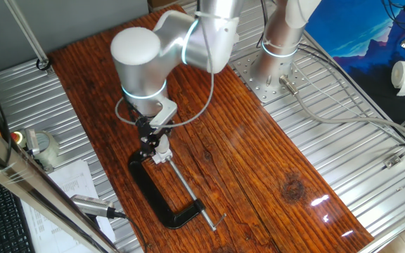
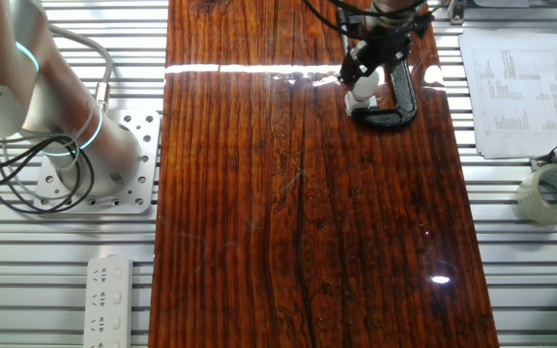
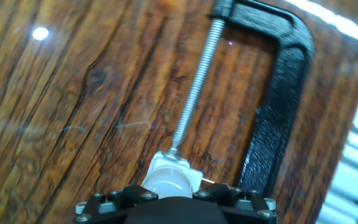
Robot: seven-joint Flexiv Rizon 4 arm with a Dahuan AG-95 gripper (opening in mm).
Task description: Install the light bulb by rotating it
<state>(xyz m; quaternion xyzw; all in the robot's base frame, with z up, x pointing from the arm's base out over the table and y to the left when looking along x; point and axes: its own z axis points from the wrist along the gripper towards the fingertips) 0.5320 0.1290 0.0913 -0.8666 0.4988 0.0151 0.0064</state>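
In the hand view the light bulb shows as a pale rounded head right in front of my gripper. It stands upright on the small white socket block, which is pinned at the end of the black C-clamp's screw. The black finger blocks sit close on both sides of the bulb, and the gripper looks shut on it. In one fixed view the gripper points straight down onto the white socket block. In the other fixed view the gripper covers the bulb.
The C-clamp lies flat on the wooden board, its long threaded screw running away from the socket. A tape roll, papers and a power strip lie on the metal table around the board.
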